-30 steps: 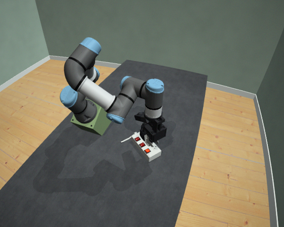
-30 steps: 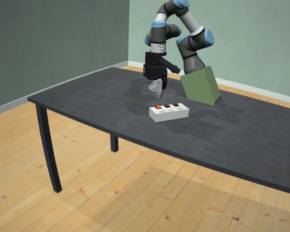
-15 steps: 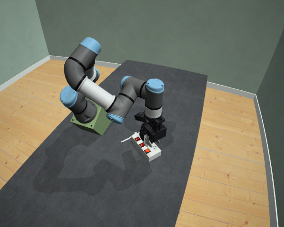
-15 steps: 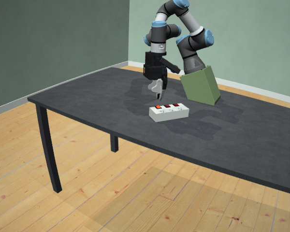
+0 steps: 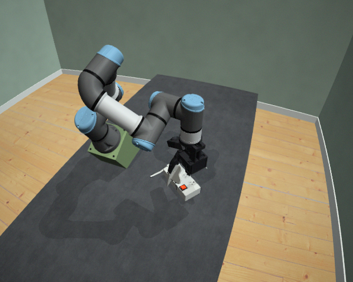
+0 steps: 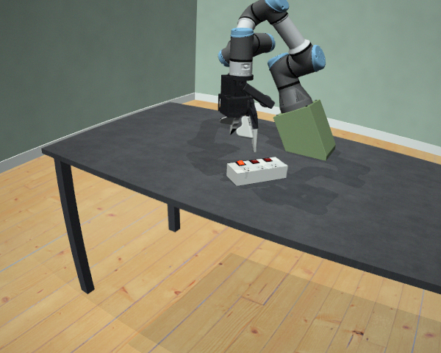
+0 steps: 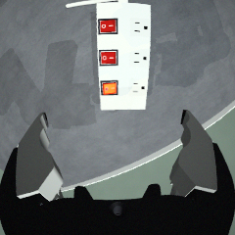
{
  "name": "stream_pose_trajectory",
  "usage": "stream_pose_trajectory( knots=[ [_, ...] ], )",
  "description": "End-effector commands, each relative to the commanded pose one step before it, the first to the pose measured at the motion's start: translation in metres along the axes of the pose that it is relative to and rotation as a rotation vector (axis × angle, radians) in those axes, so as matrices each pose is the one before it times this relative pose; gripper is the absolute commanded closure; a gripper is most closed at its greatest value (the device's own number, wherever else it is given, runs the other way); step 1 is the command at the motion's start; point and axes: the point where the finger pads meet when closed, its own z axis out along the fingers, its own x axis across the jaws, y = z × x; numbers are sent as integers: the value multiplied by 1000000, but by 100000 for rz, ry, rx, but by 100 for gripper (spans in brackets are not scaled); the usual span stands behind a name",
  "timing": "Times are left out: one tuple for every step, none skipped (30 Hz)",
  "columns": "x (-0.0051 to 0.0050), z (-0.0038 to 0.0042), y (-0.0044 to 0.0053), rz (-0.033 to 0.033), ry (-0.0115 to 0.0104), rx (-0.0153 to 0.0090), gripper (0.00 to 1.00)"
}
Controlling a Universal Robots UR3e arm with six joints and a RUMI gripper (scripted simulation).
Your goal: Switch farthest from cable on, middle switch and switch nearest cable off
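Observation:
The white power strip (image 6: pixel 257 170) lies right way up on the dark table, also in the wrist view (image 7: pixel 122 56) and in the top view (image 5: pixel 184 184). Its cable (image 5: pixel 156 173) leaves the end towards the arm's base. The switch farthest from the cable (image 7: pixel 110 88) glows bright orange. The middle switch (image 7: pixel 109 58) and the switch nearest the cable (image 7: pixel 108 26) are dark red. My gripper (image 7: pixel 114 111) (image 6: pixel 243 132) is open and empty, hanging above the strip with its fingers clear of it.
The arm's green base block (image 6: pixel 305 130) stands behind the strip. The table's near edge (image 6: pixel 213 223) runs in front of the strip, and the wooden floor lies below.

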Motion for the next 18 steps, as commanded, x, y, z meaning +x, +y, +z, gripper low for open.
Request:
stream_pose_trajectory(
  knots=[
    [269, -12370, 719, 71, 91, -171, 0],
    [4, -3749, 4, 0, 0, 0, 0],
    [0, -3951, 0, 0, 0, 0, 0],
    [-1, -4121, -1, 0, 0, 0, 0],
    [-2, -4258, -2, 0, 0, 0, 0],
    [-3, -4361, -3, 0, 0, 0, 0],
    [-1, -4426, -1, 0, 0, 0, 0],
    [2, -4455, 3, 0, 0, 0, 0],
    [2, -4449, 2, 0, 0, 0, 0],
    [2, -4407, 2, 0, 0, 0, 0],
    [1, -4329, 1, 0, 0, 0, 0],
    [0, -4216, 0, 0, 0, 0, 0],
    [0, 0, 0, 0, 0, 0, 0],
    [0, 0, 0, 0, 0, 0, 0],
    [-1, -4030, -1, 0, 0, 0, 0],
    [-5, -3780, -5, 0, 0, 0, 0],
    [3, -3490, 3, 0, 0, 0, 0],
    [3, -3208, 4, 0, 0, 0, 0]
  ],
)
